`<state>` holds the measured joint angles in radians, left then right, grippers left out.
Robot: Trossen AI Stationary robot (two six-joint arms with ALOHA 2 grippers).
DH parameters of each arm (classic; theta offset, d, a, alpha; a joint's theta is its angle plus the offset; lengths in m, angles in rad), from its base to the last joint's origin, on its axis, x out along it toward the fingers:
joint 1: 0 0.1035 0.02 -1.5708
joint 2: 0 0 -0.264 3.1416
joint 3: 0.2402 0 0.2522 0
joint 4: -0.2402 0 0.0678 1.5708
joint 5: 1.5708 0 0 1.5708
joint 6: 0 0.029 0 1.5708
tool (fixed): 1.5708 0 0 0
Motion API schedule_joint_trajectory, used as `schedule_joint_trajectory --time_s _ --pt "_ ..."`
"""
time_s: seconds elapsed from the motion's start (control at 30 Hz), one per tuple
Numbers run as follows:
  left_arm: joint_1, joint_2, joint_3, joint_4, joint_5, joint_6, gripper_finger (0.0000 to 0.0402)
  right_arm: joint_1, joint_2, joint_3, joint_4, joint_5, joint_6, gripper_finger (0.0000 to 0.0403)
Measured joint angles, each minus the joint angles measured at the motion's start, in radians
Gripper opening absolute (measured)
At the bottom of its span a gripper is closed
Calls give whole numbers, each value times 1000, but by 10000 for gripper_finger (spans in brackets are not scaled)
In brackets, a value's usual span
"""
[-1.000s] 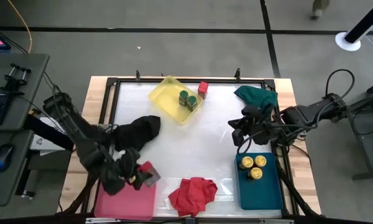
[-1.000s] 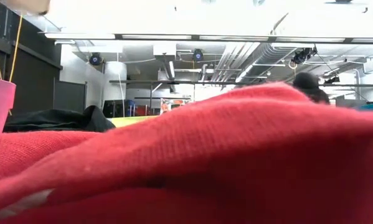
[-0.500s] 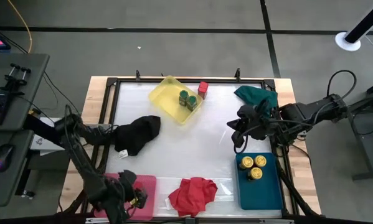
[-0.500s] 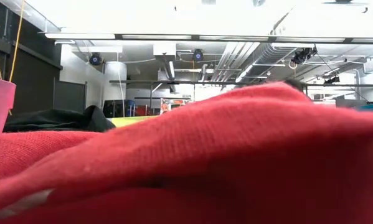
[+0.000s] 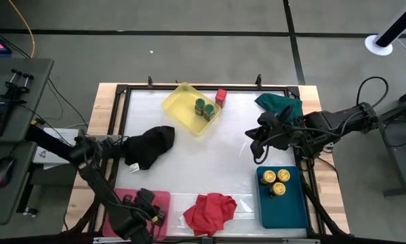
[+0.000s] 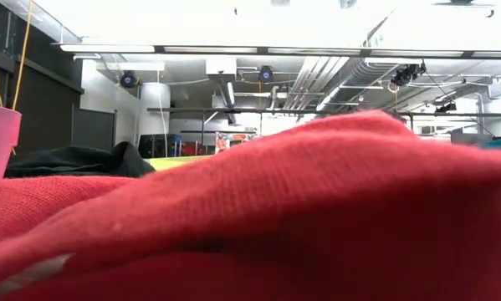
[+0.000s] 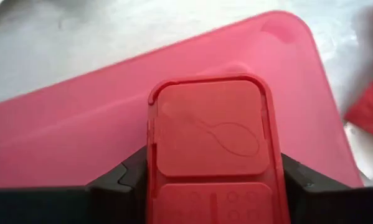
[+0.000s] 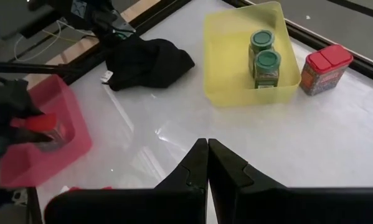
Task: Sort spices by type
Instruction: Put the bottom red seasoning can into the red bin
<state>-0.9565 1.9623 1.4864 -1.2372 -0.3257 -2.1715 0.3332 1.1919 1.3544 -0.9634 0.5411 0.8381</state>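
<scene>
My left claw point(image 7: 211, 180) is clamped on a red box point(image 7: 211, 134), a finger point(image 7: 121, 177) pressed to each side, and I am holding it down in the pink tray point(image 5: 163, 202) at the table's near-left corner. The box is not let go yet.

The rest looks well along. Three yellow jars point(image 5: 275, 181) sit together in the teal tray point(image 5: 287, 210) at the near-right corner. Two green jars point(image 8: 265, 59) stand side by side in the yellow tray point(image 8: 233, 37) near the far edge. One more red box point(image 5: 221, 95) stands on the bare table just beside that yellow tray, touching no tray as far as I can tell — by my reckoning that is the last piece to move, once this one is let go.

The box I hold is squarish, with a flat red hinged lid bearing a faint spoon outline and a row of small holes under the lower flap. The other box shows a two-flap red lid over a clear body with dark contents.

My right claw point(image 8: 207, 165) hangs above the table's right side, near the teal tray — fingers pressed together, holding nothing.

Black point(image 5: 152, 146), red point(image 5: 211, 209) and green point(image 5: 280, 104) cloths lie about the table.
</scene>
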Motion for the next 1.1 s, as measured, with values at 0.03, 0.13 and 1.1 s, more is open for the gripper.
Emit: schedule_joint_trajectory --time_s 0.03,0.13,1.1 --pt "3 7 0 -2 -1 0 190 0 0 0 0 0 5 0" --pt "16 23 0 0 -6 15 206 0 0 0 0 0 27 0" --pt "25 20 10 33 -37 79 213 0 0 0 0 0 44 0"
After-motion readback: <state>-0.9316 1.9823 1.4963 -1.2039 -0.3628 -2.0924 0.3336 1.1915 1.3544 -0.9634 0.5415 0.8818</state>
